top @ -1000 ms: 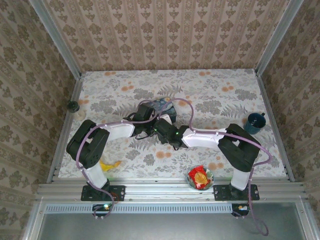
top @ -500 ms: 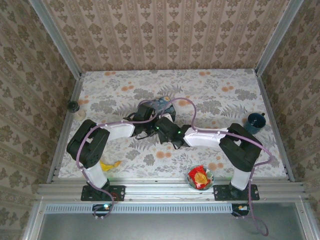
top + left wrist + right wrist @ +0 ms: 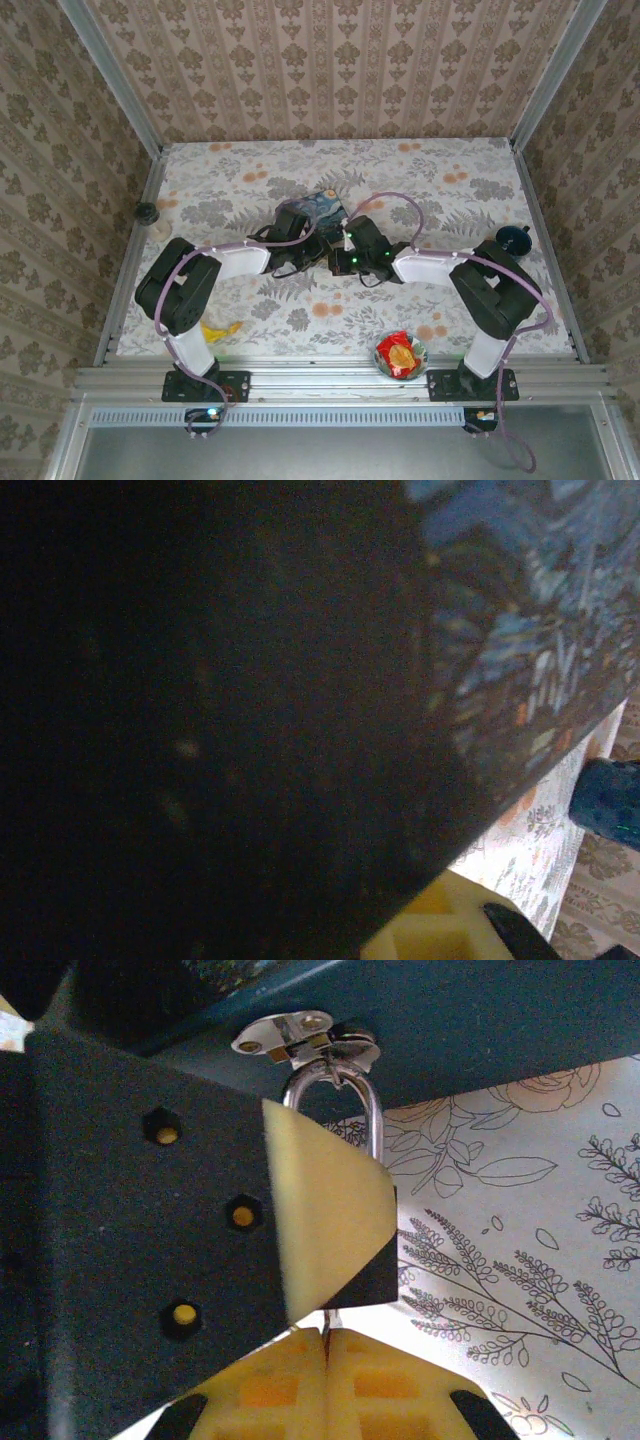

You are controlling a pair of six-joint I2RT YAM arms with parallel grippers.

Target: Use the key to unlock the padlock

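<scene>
Between the pressed-together pads of my right claw (image 3: pixel 327 1360) there's a thin sliver of metal I take to be the key (image 3: pixel 327 1322), nosed up against the bottom of the padlock (image 3: pixel 378 1265); how deep it sits I can't tell. Just past that, the left claw (image 3: pixel 308 238) has one yellow pad (image 3: pixel 320 1210) flat over the black body, other finger hidden behind, so I read it as clamped on; the silvery shackle (image 3: pixel 375 1125) carries on through the hasp (image 3: pixel 295 1035) on the blue tin (image 3: pixel 480 1020). I'd call this the insert stage; next it wants a gentle push, then a wrist roll, left side about to open. The lock's long axis runs straight from my pads to the hasp; keyhole end toward me, shackle end at the tin.
</scene>
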